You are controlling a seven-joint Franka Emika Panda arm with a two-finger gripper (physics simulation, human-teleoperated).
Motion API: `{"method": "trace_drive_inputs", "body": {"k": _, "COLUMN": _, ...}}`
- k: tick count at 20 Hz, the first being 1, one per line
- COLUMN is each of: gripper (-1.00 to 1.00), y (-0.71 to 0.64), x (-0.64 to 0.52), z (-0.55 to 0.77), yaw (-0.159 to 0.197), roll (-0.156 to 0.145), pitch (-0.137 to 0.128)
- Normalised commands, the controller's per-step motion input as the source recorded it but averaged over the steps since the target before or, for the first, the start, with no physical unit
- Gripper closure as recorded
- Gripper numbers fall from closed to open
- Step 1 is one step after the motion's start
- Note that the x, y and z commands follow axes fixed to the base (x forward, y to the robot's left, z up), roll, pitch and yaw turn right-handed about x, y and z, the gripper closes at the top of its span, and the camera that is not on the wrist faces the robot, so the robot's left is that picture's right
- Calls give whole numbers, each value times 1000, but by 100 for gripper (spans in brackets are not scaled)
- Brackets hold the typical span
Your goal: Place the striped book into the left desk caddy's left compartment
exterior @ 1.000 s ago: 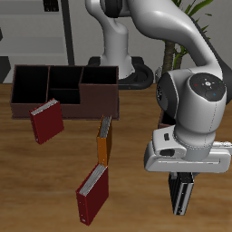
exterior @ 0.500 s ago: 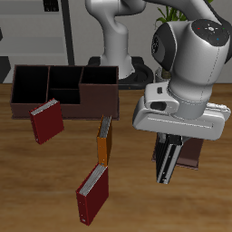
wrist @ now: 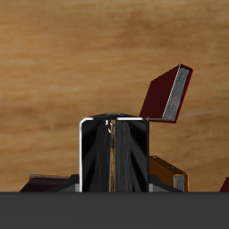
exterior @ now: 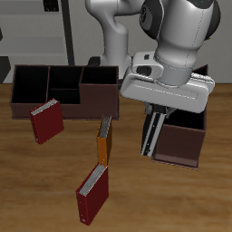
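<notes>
Black-and-pale-striped, the thin striped book (exterior: 155, 132) hangs clamped upright in the gripper (exterior: 159, 112), its long axis near vertical, lifted clear of the wooden table (exterior: 127, 195). It hangs just left of the near section of the dark reddish-brown open-top right desk caddy (exterior: 181, 145). By my judgement the left caddy's left compartment lies at the far left, in plain view, so the book must travel left and back across to that caddy before lowering

Wooden table (exterior: 27, 181), grey shelving (exterior: 32, 32), potted plant (exterior: 172, 11) behind.
</notes>
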Motion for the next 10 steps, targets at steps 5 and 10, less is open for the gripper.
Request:
{"method": "trace_drive_inputs", "body": {"k": 5, "gripper": 100, "y": -90, "x": -366, "z": 259, "yaw": -17, "roll": -29, "pitch": -12}}
{"method": "trace_drive_inputs", "body": {"k": 10, "gripper": 100, "y": -54, "x": -282, "z": 66, "yaw": -16, "roll": -18, "pitch": 29}}
